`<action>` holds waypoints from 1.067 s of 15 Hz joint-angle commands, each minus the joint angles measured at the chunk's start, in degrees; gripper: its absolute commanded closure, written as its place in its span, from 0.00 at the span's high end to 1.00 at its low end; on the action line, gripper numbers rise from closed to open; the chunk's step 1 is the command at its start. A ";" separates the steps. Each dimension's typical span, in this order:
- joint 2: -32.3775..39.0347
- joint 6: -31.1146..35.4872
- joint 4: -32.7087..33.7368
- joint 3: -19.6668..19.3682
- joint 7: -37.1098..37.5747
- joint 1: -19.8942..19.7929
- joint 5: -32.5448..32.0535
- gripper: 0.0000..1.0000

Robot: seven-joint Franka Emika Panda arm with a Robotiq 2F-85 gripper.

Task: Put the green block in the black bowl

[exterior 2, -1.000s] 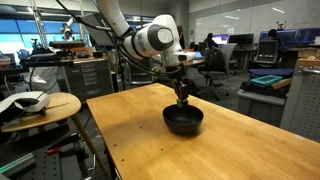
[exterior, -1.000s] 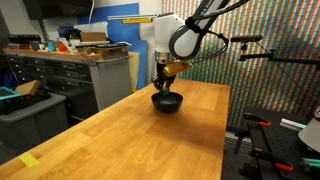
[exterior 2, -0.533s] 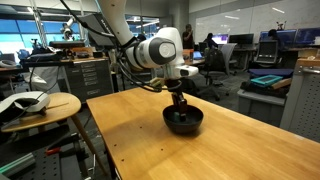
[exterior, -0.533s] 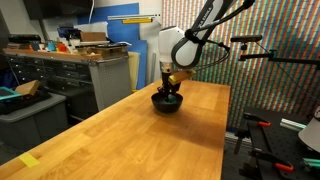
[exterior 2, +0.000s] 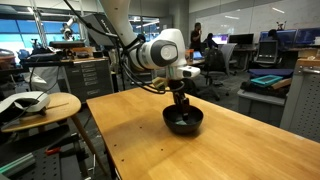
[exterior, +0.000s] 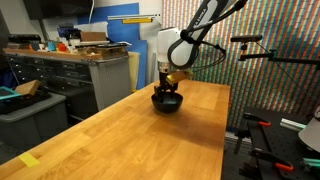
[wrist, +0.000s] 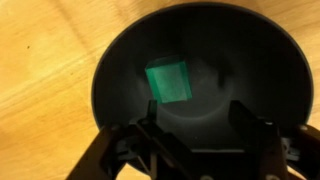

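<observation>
In the wrist view the green block (wrist: pixel 168 81) lies slightly blurred inside the black bowl (wrist: pixel 112 62), left of the bowl's centre and clear of the fingers. My gripper (wrist: pixel 195 112) hangs just above the bowl's inside, open, its two dark fingers spread with nothing between them. In both exterior views the gripper (exterior: pixel 168 89) (exterior 2: pixel 180 101) points straight down into the bowl (exterior: pixel 167 104) (exterior 2: pixel 184 122), which stands on the wooden table (exterior: pixel 130 135). The block shows only faintly in the second exterior view.
The bowl stands near the table's far end (exterior 2: pixel 150 140). A grey cabinet (exterior: pixel 95 75) with clutter stands beside the table. A round stool (exterior 2: pixel 40 105) holding a pale object is off the table's other side. Desks and a grey bin (exterior 2: pixel 265 80) lie beyond.
The arm came down into the bowl. The jaws have parted, and the green block now lies free in the bowl.
</observation>
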 commanded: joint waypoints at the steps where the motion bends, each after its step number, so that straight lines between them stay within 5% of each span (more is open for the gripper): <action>1: -4.94 -0.97 -1.14 0.42 -3.40 -0.89 1.63 1.00; 11: -16.05 -14.39 -0.93 2.22 -17.86 -5.27 0.39 1.00; 12: -13.28 -10.82 -0.32 1.68 -12.75 -4.26 -0.69 1.00; 16: -14.80 -13.41 -0.34 2.37 -16.16 -5.57 -0.62 1.00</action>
